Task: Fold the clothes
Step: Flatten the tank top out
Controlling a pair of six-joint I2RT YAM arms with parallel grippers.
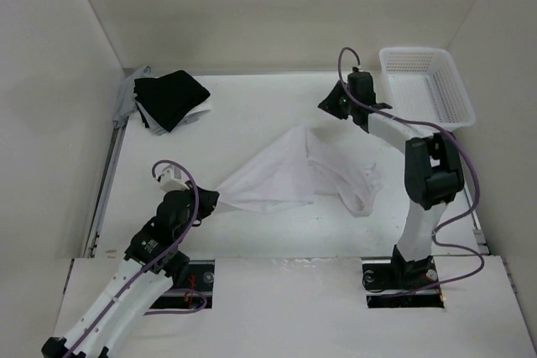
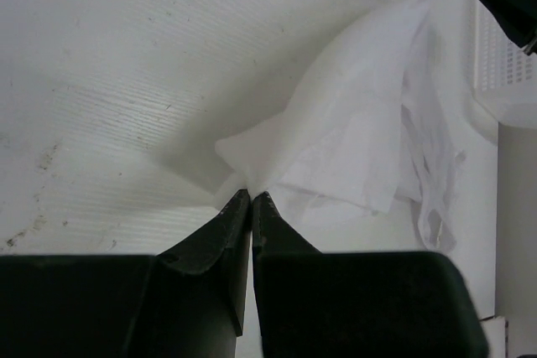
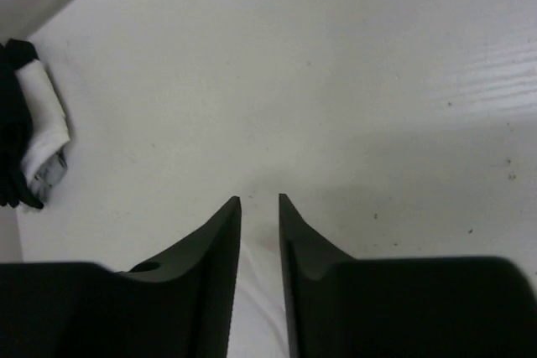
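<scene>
The left pincer (image 1: 205, 200) is clamped tight on one corner of the white shirt (image 1: 285, 173), which lies in the middle of the counter (image 1: 252, 115), drawn into a wedge towards that arm with its right side bunched. The right pincer (image 1: 336, 102) hangs over the far side, jaws a little apart and empty. No fold looks made, so I'd say flattening and folding are all left, with bare room beyond the shirt and the black garment (image 1: 170, 96) and white basket (image 1: 424, 85) well apart in the far corners.
</scene>
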